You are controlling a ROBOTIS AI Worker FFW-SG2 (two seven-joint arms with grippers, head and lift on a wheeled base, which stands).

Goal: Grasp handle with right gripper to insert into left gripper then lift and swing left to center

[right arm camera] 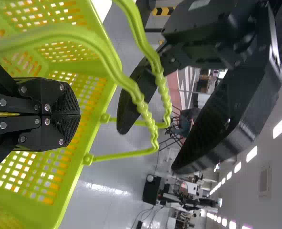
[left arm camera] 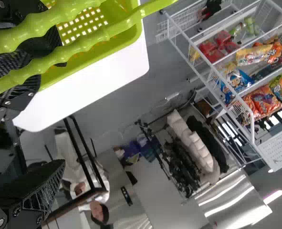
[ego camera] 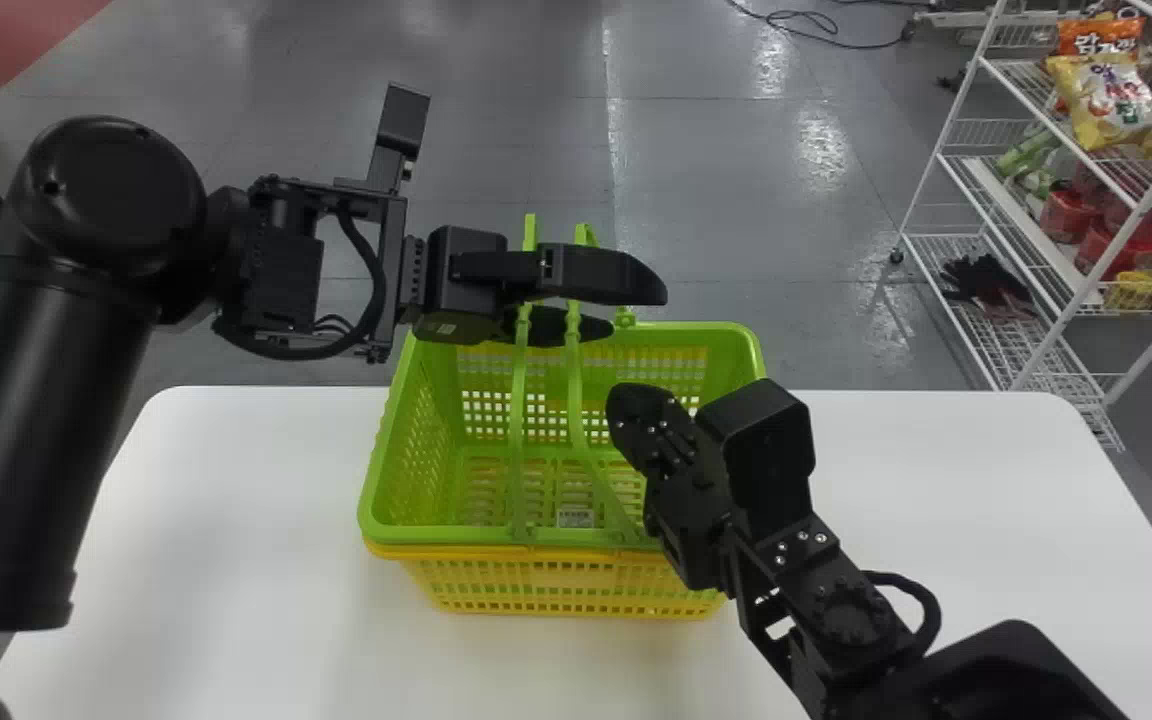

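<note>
A green basket (ego camera: 376, 490) stands on the white table, and its two green handles (ego camera: 574, 385) are raised. From the left my left gripper (ego camera: 640, 312) reaches over the basket's far side, fingers apart, with both handles passing between them. The left gripper (left arm camera: 62, 109) stands open in the left wrist view too, and the handles (left arm camera: 83, 46) run close to one finger. Over the basket's right part is my right gripper (ego camera: 631, 405), below and nearer than the left. In the right wrist view my right gripper (right arm camera: 79, 114) is shut with nothing visible in it.
Nested under the green basket is a yellow basket (ego camera: 556, 585). The white table (ego camera: 236, 600) extends to both sides. A wire shelf (ego camera: 1026, 200) with snack bags and other goods stands beyond the table at the right.
</note>
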